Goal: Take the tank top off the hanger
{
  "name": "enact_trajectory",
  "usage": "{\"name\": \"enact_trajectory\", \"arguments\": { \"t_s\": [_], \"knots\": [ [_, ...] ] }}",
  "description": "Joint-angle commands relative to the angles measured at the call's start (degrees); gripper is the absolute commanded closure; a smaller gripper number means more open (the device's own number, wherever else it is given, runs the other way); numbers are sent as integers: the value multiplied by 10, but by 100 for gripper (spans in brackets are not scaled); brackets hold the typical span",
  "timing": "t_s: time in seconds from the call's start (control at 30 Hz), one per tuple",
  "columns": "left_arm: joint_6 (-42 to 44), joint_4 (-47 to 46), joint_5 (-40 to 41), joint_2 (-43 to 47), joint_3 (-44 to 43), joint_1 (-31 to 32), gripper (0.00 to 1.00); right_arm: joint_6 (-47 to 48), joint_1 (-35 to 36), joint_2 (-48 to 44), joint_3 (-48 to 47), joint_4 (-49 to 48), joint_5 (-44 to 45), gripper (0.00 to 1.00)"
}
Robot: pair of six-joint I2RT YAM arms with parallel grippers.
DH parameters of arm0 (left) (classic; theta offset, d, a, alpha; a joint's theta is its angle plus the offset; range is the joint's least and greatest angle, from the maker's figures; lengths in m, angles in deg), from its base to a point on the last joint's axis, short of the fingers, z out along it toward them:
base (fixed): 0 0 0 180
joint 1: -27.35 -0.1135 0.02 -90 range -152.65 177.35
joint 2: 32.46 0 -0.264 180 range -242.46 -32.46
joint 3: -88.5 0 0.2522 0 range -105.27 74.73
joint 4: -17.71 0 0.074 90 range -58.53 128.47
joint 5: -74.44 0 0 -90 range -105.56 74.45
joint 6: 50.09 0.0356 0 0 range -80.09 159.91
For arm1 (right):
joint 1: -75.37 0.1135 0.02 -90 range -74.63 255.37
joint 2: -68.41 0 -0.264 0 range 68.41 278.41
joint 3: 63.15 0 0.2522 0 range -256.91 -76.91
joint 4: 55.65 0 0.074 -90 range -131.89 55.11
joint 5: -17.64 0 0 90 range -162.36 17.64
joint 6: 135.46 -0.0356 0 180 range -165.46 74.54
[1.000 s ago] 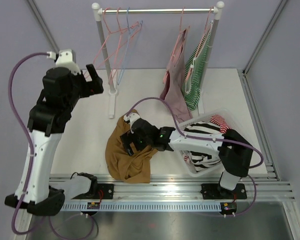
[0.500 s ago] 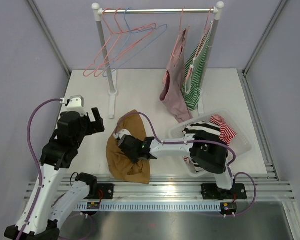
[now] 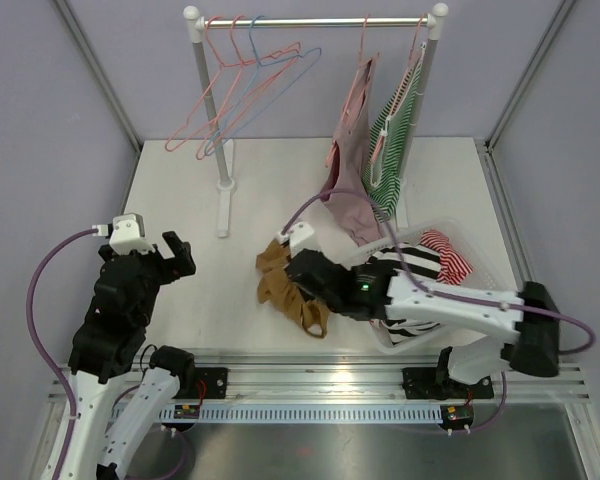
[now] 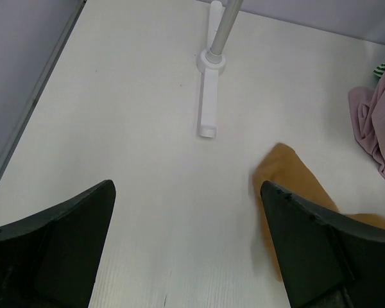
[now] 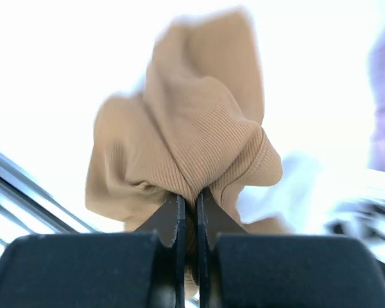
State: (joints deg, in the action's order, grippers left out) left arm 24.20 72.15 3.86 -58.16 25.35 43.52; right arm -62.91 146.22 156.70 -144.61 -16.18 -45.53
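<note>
The tan ribbed tank top [image 3: 292, 293] hangs bunched from my right gripper [image 3: 298, 268], off any hanger, its lower end near the table. In the right wrist view the jaws [image 5: 188, 200] are shut on a fold of the tank top [image 5: 199, 122]. Pink and blue empty hangers [image 3: 242, 88] hang on the rail at the back left. My left gripper [image 3: 177, 255] is open over the table's left side, with nothing between its fingers [image 4: 186, 215]. The tank top's edge [image 4: 294, 176] shows to their right.
A pink garment [image 3: 348, 185] and a green striped one [image 3: 392, 140] hang on the rail's right end. A white basket [image 3: 483, 272] with striped clothes stands at the right. The rack's white foot [image 3: 223, 195] [image 4: 207, 106] lies on the table's back left.
My right gripper shut on the tank top and pulled it up and right, bunching it. My left arm drew back from the rail and sank to the near left, still open.
</note>
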Motion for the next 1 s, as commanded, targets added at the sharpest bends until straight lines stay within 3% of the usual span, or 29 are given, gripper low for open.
{"name": "enact_trajectory", "arguments": {
  "t_s": [0.0, 0.23, 0.47, 0.6, 0.73, 0.87, 0.97],
  "knots": [
    [-3, -35, 12, 3, 3, -1, 1, -27, -1, -151, -9, 57, 134, 100],
    [-4, -35, 12, 4, 3, -1, 1, -83, -3, -329, -80, 237, 256, 100],
    [-4, -34, 15, 3, 3, -1, 1, -272, -4, -361, -148, 525, 385, 100],
    [-5, -36, 14, 2, 3, -1, 1, -365, -13, -343, -163, 605, 415, 100],
    [-4, -35, 10, 2, 3, -1, 1, -332, -76, -321, -140, 586, 402, 100],
    [-3, -34, 11, 4, 3, -1, 1, -199, -181, -324, -38, 386, 248, 100],
    [-4, -35, 12, 6, 3, -1, 1, -188, -250, -319, 62, 292, 117, 100]
  ]
}}
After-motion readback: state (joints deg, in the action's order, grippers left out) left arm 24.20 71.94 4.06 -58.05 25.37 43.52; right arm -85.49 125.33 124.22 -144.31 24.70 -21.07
